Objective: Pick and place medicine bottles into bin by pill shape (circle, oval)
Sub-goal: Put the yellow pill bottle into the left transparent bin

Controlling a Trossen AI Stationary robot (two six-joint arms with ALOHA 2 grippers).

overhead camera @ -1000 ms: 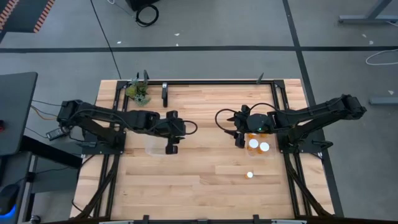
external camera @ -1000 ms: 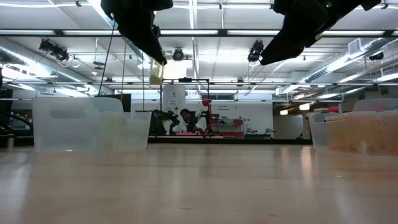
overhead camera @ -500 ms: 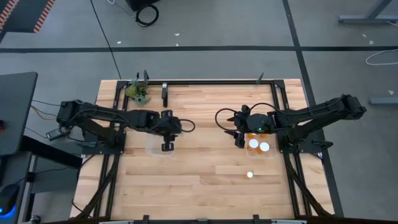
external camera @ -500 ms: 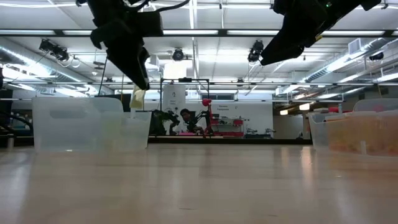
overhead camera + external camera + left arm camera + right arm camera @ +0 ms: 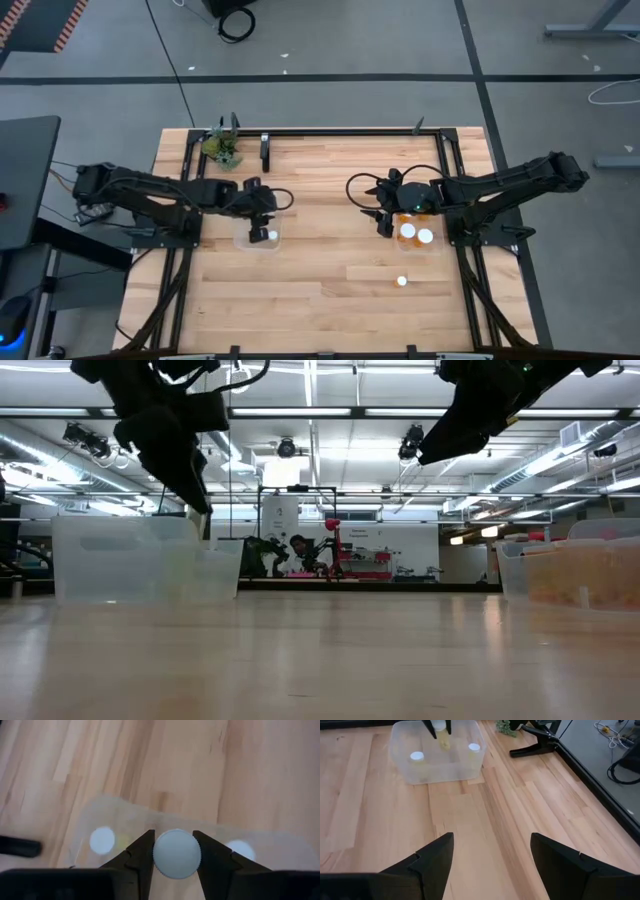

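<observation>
Left wrist view: the left claw (image 5: 176,851) has its two dark fingers (image 5: 140,855) pressed on both sides of a round white cap (image 5: 176,854). It is holding that bottle. The claw is only partly open, just as wide as the cap. Under it is the left bin (image 5: 125,815), a see-through box on the wood table (image 5: 240,765). Two more white caps (image 5: 102,840) lie in that bin, one on each side of the claw.

From above, the left claw (image 5: 259,233) hangs over the left bin (image 5: 245,240) on the left half of the table (image 5: 320,290). In the low view the left arm (image 5: 160,430) comes down just above the bin (image 5: 110,560).

The right claw (image 5: 490,855) is partly open and holds nothing. From above, it (image 5: 384,221) hangs just beside the right bin (image 5: 432,246), which has orange bottles (image 5: 408,234) with white caps in it. One small white bottle (image 5: 402,281) sits alone on the table, near the right bin and closer to the front edge.

A small green plant (image 5: 222,147) and a black clamp (image 5: 265,152) sit at the far edge of the table.
</observation>
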